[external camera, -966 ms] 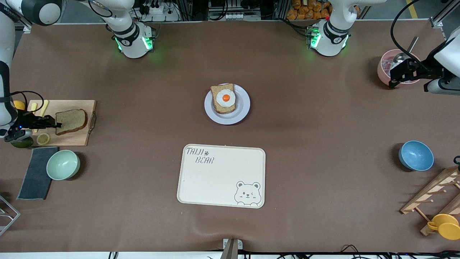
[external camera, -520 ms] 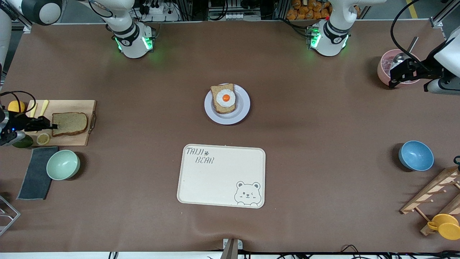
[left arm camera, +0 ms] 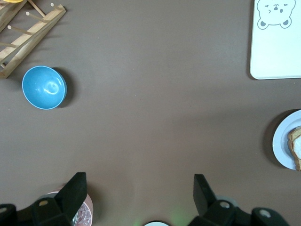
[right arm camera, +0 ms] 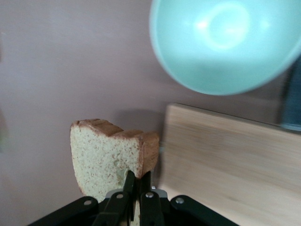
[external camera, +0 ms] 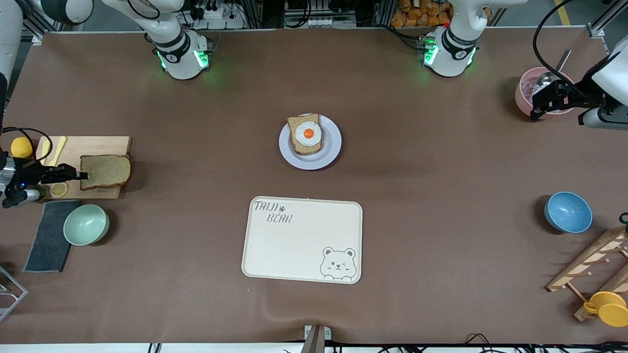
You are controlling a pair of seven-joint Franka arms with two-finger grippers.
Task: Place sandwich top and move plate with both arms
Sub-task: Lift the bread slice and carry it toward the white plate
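The right gripper (external camera: 78, 175) is pinched shut on 1 edge of the sandwich top (external camera: 105, 171), holding the bare brown slice in the air over the wooden cutting board (external camera: 98, 147) at the right arm's end of the table. The lavender-grey plate (external camera: 330, 149) sits mid-table with 1 egg-topped bread slice (external camera: 306, 134) on it, farther from the front camera than the cream bear-printed tray (external camera: 301, 240). The left gripper (left arm camera: 139, 190) waits with its fingers spread wide over the pink bowl (external camera: 525, 90), a blue bowl (external camera: 567, 212) nearer the camera.
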